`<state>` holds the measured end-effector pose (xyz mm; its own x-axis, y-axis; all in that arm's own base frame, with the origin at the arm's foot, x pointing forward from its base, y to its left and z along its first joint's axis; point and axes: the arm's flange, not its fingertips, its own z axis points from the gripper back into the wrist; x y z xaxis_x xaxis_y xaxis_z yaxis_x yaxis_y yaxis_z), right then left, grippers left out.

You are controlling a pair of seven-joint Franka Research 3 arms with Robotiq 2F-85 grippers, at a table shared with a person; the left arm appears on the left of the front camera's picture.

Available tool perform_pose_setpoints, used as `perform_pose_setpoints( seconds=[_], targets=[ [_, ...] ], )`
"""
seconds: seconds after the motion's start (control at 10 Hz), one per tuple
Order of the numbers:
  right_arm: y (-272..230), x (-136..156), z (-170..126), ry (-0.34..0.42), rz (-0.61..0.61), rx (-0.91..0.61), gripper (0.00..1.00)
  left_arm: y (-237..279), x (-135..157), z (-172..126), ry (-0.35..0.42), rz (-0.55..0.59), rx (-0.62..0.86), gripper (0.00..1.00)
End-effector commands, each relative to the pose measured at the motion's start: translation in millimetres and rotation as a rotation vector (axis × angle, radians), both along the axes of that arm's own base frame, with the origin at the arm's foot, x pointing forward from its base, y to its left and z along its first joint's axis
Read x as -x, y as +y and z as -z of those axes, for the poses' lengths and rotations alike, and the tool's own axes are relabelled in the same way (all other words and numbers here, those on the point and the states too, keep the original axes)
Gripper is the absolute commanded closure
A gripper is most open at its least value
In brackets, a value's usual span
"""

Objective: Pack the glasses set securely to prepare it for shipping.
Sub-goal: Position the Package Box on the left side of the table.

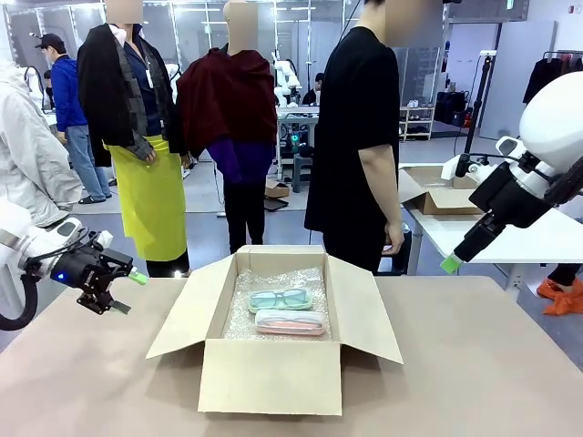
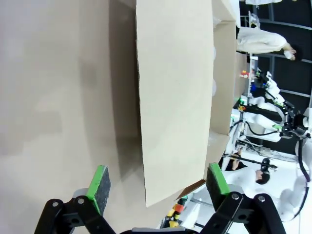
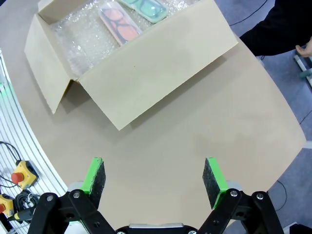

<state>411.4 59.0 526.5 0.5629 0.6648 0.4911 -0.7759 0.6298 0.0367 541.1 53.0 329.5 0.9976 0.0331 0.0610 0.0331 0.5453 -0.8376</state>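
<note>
The glasses set lies inside an open cardboard box [image 1: 273,373] on clear bubble wrap [image 1: 239,314]: a mint-green pack [image 1: 280,299] showing dark-rimmed glasses, with a salmon-pink pack [image 1: 290,322] just in front of it. From the right wrist view both packs, pink [image 3: 119,23] and mint [image 3: 146,8], show at the top. My left gripper [image 1: 121,291] hangs open at the table's left edge, beside the box's left flap [image 2: 170,97]. My right gripper [image 3: 155,178] is open and raised above the table to the right of the box, with one green fingertip [image 1: 450,264] showing in the front view.
A person in black [image 1: 360,137] stands behind the box at the far side, one hand [image 1: 393,238] near the table edge. Bare tabletop [image 1: 474,364] lies right of the box. Another open box [image 1: 437,193] sits on a white table at back right.
</note>
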Motion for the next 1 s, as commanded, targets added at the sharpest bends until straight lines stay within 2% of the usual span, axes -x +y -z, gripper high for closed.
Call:
perform_pose_setpoints(
  seconds=[0.0, 0.2, 0.5, 0.9],
  targets=[
    [0.5, 1.6, -0.9, 0.005, 0.003, 0.006, 0.0, 3.3, -14.8, 8.4, 0.008, 0.021, 0.082, 0.0],
    [0.5, 1.6, -0.9, 0.005, 0.003, 0.006, 0.0, -5.3, -20.0, 29.8, 0.053, 0.031, 0.103, 0.0],
    [0.5, 1.6, -0.9, 0.005, 0.003, 0.006, 0.0, -20.4, -23.6, 60.4, 0.106, 0.04, 0.212, 0.0],
    [0.5, 1.6, -0.9, 0.005, 0.003, 0.006, 0.0, -42.6, -16.7, 70.9, 0.141, 0.113, 0.327, 0.0]
  ],
)
